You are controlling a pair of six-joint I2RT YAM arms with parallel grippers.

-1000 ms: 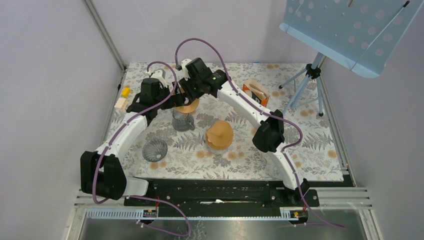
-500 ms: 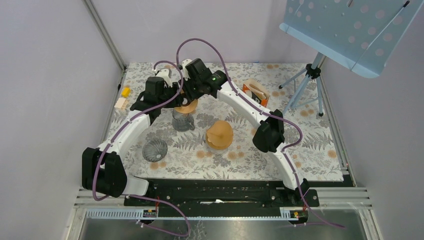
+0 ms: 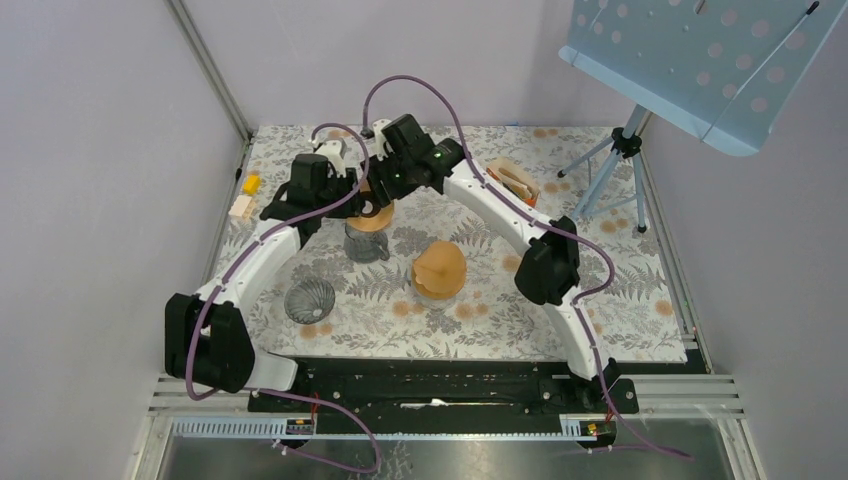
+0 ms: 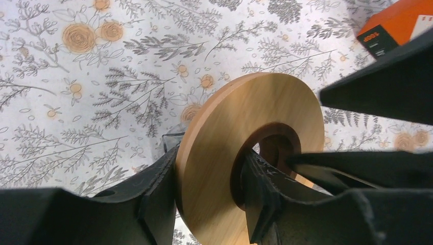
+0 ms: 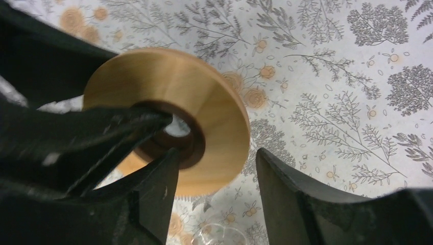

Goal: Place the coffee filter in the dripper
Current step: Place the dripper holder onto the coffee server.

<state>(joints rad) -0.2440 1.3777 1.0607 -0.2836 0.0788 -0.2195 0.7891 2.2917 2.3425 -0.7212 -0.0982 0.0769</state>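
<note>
A tan stack of coffee filters [image 3: 438, 268] sits mid-table. The ribbed glass dripper [image 3: 309, 300] lies near the left arm, apart from both grippers. A wooden ring [image 3: 376, 214] hangs tilted above a glass carafe [image 3: 365, 243]. My left gripper [image 4: 207, 199] is shut on the wooden ring [image 4: 245, 112], one finger outside the rim and the other through the hole. My right gripper [image 5: 219, 199] stands open, its fingers spread either side of the ring's [image 5: 204, 92] edge without pinching it. The carafe's rim [image 5: 219, 235] shows below.
An orange box [image 3: 515, 182] lies at the back right, beside a tripod [image 3: 620, 160] carrying a blue perforated board [image 3: 700, 60]. A yellow block [image 3: 250, 184] and a pale wooden block [image 3: 240, 207] rest by the left wall.
The left gripper has closed on the wooden ring. The right gripper's jaws have spread off the ring and that wrist has shifted slightly right.
</note>
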